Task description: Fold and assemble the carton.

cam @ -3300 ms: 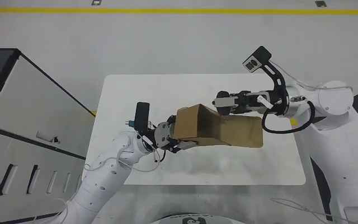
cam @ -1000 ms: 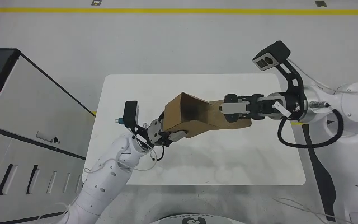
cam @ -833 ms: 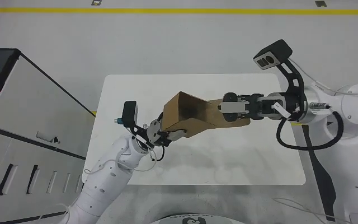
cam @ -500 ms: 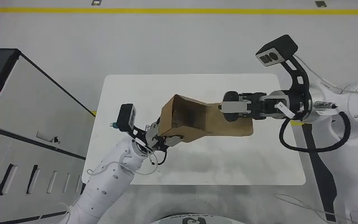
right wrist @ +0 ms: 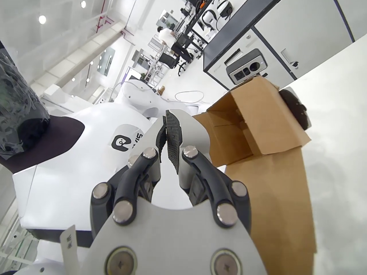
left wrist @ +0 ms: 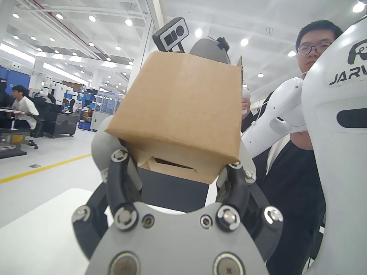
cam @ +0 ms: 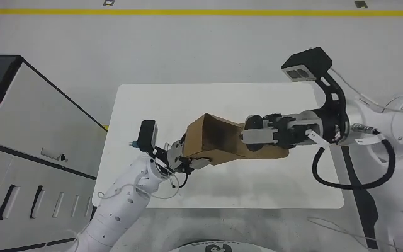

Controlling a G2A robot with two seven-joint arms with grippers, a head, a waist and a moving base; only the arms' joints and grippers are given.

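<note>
The carton (cam: 217, 138) is positioned over the centre of the bench (cam: 283, 183). Its erected box section faces 9 o'clock, and a long flat flap extends toward 3 o'clock. The left gripper (left wrist: 176, 163) is clamped on the closed end of the box section, at the carton's 8 o'clock corner. The right gripper (right wrist: 170, 133) enters from 3 o'clock. Its pads (right wrist: 174, 137) are together with nothing between them, and it is positioned over the flap, just beside the box opening.

Carton (cam: 217, 142) plain brown; table (cam: 189, 101) white; floor (cam: 252, 50) pale grey, yellow line (cam: 189, 11).
</note>
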